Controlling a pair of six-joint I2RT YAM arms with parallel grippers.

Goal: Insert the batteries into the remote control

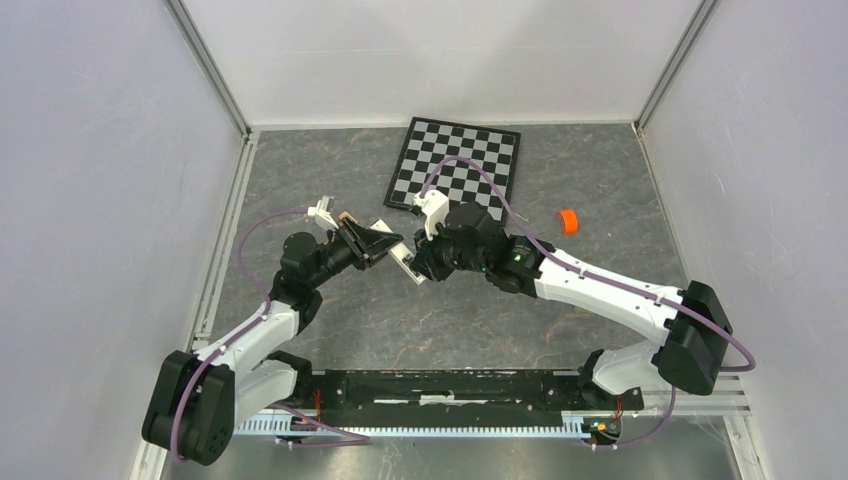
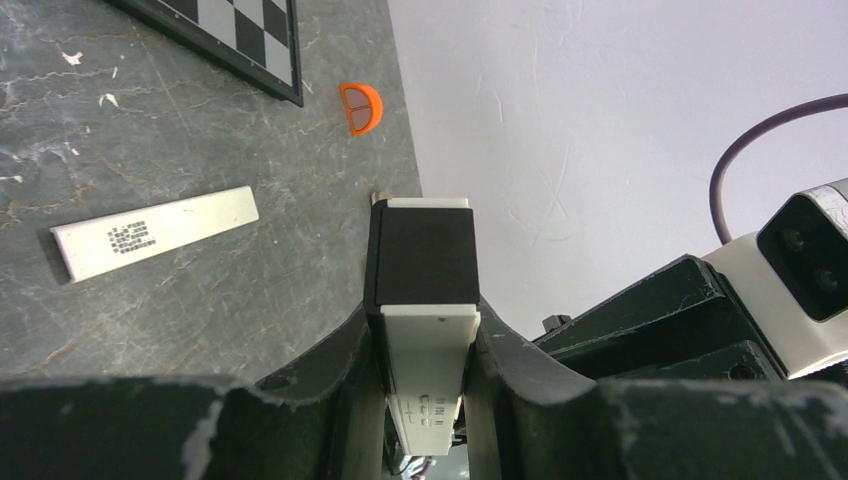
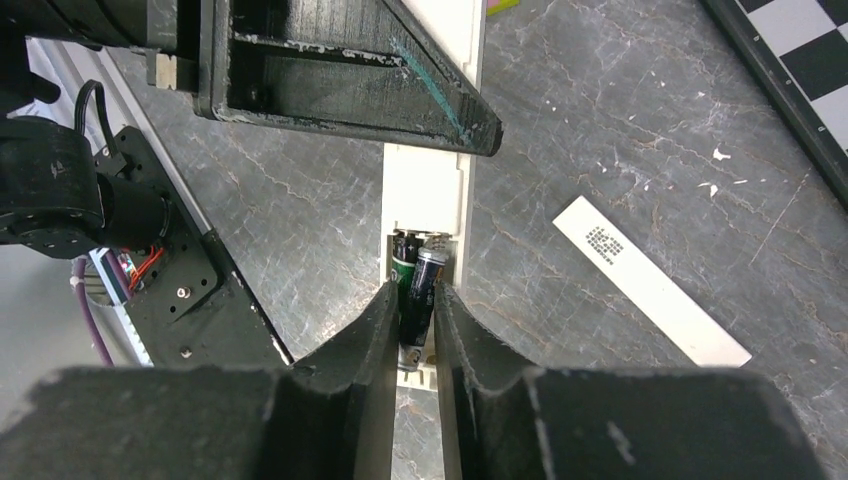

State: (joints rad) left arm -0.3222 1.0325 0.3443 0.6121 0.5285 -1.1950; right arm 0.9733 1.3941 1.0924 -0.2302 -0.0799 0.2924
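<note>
From overhead, the left gripper (image 1: 390, 248) and the right gripper (image 1: 424, 266) meet nose to nose above the middle of the grey table (image 1: 600, 180). Only a sliver of the white remote control (image 1: 405, 262) shows between them, lifted off the surface. The left wrist view shows more: the left fingers (image 2: 352, 345) are clamped on the long edges of the handset, whose dark screen end points toward the camera. Small grey marks near the fingers are too tiny to read.

The right wrist view alone shows the open recess at the other end of the remote. A battery (image 3: 422, 285), dark with a greenish band, sits tilted in it between the right fingers (image 3: 372, 335), which seem pinched on its sides. A second battery (image 3: 404, 250) lies deeper in the recess beside it, mostly hidden.

Further right, a flat cream strip (image 3: 650, 282) lies on the table, well apart from the remote. It carries a small dotted print patch that cannot be read, and the overhead view does not show the strip. A chessboard (image 1: 455, 165) lies at the back, cut off at the frame edge in both wrist views. An orange round cap (image 1: 568, 221) sits right of it.
</note>
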